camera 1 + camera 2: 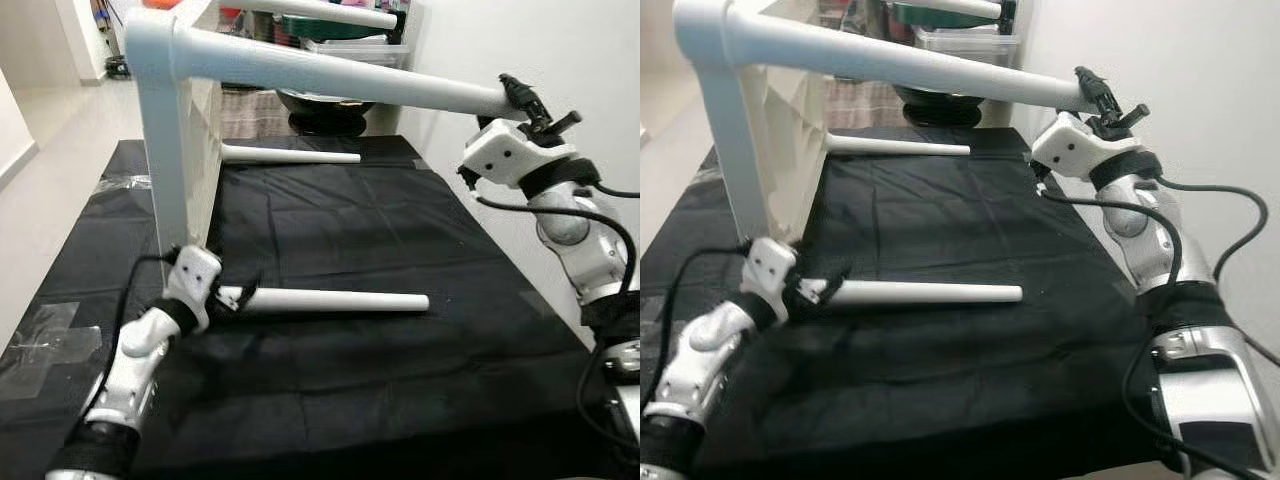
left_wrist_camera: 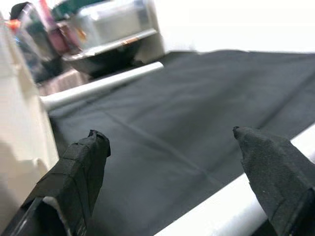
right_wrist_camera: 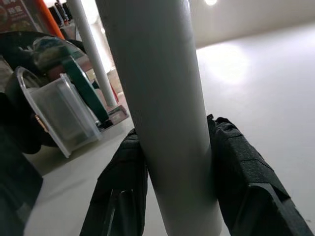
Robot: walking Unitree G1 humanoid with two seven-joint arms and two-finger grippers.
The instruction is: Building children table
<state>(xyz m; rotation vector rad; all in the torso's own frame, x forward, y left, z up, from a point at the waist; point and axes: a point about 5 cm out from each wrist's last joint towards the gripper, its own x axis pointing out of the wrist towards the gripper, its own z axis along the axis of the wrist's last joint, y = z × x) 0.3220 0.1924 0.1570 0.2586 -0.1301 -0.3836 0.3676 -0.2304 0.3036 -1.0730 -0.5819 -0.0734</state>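
Observation:
A white children's table (image 1: 185,150) stands on its side on the black cloth (image 1: 400,230), its top upright at the left. An upper leg (image 1: 330,78) juts out to the right. My right gripper (image 1: 522,98) is shut on that leg's far end, and the right wrist view has the leg (image 3: 167,123) clamped between both fingers. Another white leg (image 1: 340,300) lies low along the cloth. My left gripper (image 1: 235,297) is at its near end by the tabletop, open, with its fingers (image 2: 83,167) spread wide beside the leg (image 2: 221,206). A far leg (image 1: 290,155) sticks out behind.
A clear plastic bin (image 1: 355,48) and a dark bowl (image 1: 325,105) sit behind the table. A white wall (image 1: 560,50) runs along the right. Clear tape (image 1: 40,345) holds the cloth's left edge. Open floor (image 1: 60,130) lies to the left.

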